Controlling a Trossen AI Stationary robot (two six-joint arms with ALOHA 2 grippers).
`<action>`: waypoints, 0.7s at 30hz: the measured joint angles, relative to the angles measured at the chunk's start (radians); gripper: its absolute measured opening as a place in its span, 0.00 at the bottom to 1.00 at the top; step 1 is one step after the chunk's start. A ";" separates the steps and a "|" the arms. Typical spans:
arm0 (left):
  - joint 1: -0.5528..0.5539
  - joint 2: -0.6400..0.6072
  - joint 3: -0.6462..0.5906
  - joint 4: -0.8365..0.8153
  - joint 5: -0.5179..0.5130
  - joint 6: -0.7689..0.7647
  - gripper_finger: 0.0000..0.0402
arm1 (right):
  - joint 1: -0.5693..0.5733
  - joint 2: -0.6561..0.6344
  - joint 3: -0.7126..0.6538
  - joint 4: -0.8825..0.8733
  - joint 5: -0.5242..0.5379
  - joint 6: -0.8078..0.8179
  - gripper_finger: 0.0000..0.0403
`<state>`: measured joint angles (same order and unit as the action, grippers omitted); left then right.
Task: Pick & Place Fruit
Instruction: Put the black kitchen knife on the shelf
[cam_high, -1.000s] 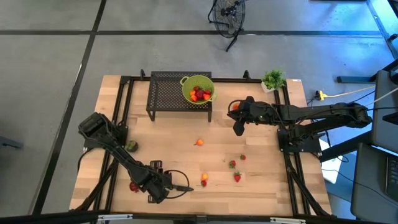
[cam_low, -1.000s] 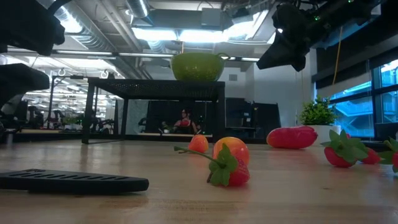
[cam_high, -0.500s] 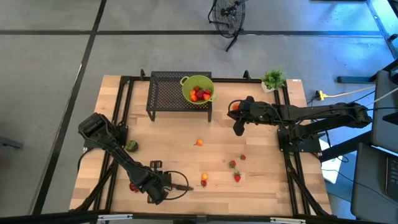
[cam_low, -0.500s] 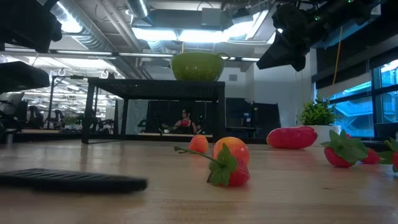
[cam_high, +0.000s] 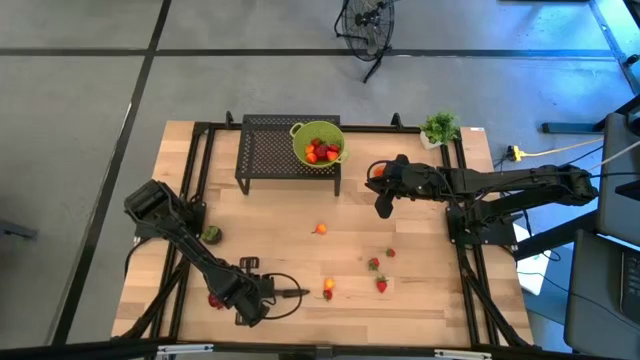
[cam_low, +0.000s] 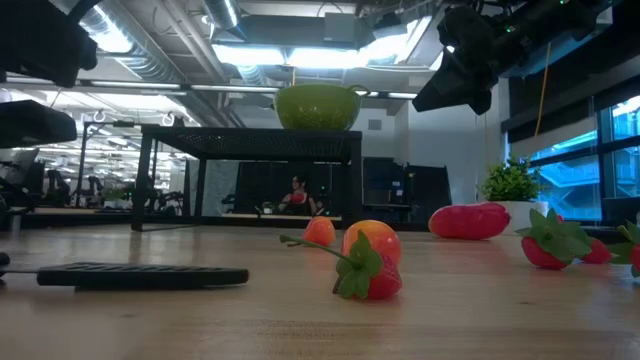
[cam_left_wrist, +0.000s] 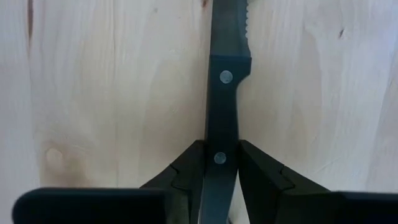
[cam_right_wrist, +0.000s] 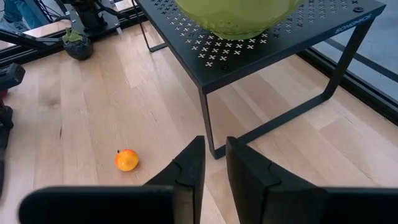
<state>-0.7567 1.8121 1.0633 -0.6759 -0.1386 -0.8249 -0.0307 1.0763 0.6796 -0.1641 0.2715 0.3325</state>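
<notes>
My left gripper stands near the table's front left, pointing down, shut on the black-handled knife, which also shows in the low view. My right gripper hovers shut above the table, to the right of the black stand. The lime-green bowl sits on that stand with several red fruit pieces inside. Loose fruit lies on the wood: an orange piece, three strawberries, an orange-red piece, a red one, a dark green one and a red oblong. My left gripper pinches the knife's black handle between its two fingers, at the rivet nearer the handle's free end. The fingers come from above, pointing down, one on each long side of the handle. The knife lies level and flat side up; whether it is clear of the wood I cannot tell.
A small potted plant stands at the far right corner. Black frame rails run along the table's left and right sides. Bare wood lies between the stand and the loose fruit in the middle.
My left gripper has shut on the knife's handle while staying in place. The knife has shifted a little as the fingers closed, its blade end swinging slightly toward the far edge. My right arm has kept still.
</notes>
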 joint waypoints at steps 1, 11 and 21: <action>0.000 -0.003 0.000 -0.004 0.003 0.000 0.20 | 0.000 0.000 0.000 0.000 0.000 0.000 0.16; -0.001 -0.007 0.000 0.002 0.005 0.000 0.21 | 0.000 0.000 0.000 0.000 -0.002 0.000 0.10; -0.001 -0.009 0.002 0.005 0.001 0.000 0.21 | 0.000 0.000 0.000 0.000 -0.002 0.000 0.08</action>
<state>-0.7574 1.8034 1.0653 -0.6708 -0.1377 -0.8253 -0.0307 1.0763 0.6796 -0.1642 0.2696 0.3325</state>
